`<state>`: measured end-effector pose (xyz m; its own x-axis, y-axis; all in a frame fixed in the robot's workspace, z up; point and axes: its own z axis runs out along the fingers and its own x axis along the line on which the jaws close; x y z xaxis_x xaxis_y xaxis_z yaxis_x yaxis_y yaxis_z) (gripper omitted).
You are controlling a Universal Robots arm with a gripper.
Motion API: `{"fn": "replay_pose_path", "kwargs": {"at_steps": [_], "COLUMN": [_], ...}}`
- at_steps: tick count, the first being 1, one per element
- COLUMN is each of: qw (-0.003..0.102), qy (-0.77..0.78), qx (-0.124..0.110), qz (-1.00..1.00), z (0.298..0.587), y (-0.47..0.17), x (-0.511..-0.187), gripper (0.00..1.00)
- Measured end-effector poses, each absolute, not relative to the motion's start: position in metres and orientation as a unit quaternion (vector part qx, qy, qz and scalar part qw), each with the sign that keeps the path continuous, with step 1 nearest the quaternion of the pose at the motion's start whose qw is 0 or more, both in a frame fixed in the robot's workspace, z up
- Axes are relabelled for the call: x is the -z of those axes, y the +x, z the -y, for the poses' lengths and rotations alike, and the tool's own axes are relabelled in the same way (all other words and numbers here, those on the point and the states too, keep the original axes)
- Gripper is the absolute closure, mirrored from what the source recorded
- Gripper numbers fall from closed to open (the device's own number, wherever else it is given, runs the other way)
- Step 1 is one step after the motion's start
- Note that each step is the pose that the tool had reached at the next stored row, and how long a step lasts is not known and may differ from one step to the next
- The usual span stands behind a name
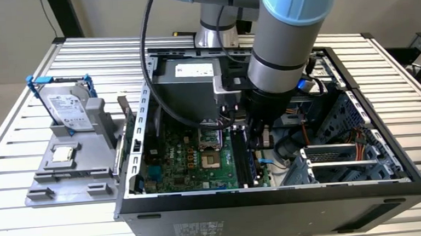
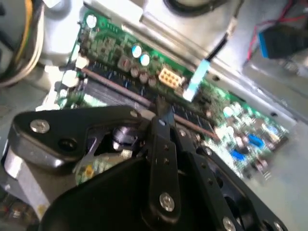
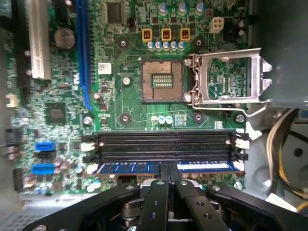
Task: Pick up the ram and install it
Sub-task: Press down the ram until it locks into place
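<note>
In the exterior view the arm reaches down into the open computer case [image 1: 274, 193], with my gripper [image 1: 260, 142] low over the memory slots beside the processor socket [image 1: 211, 151]. In the first wrist view the ram [image 3: 125, 168] stands on edge in the slot nearest the fingers, next to two empty black slots [image 3: 163, 142]. My gripper [image 3: 172, 169] is shut on the ram's middle. In the second wrist view the ram [image 2: 120, 89] shows as a long thin edge along the motherboard, and the gripper [image 2: 161, 109] pinches it.
A grey fixture [image 1: 68, 181] to the exterior view's left of the case carries a silver hard drive in a blue frame [image 1: 67, 107] and a small square silver chip [image 1: 63, 154]. The power supply [image 1: 186, 86], cables and a drive cage [image 1: 341, 162] crowd the case around the arm.
</note>
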<state>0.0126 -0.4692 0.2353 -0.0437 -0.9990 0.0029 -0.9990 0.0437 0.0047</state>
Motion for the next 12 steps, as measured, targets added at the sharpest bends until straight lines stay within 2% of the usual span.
{"fn": "replay_pose_path", "kwargs": {"at_steps": [12], "qw": [0.003], "qy": [0.691], "qx": [0.001], "qz": [0.722], "z": [0.469], "y": [0.013], "x": [-0.29], "gripper": [1.0]}}
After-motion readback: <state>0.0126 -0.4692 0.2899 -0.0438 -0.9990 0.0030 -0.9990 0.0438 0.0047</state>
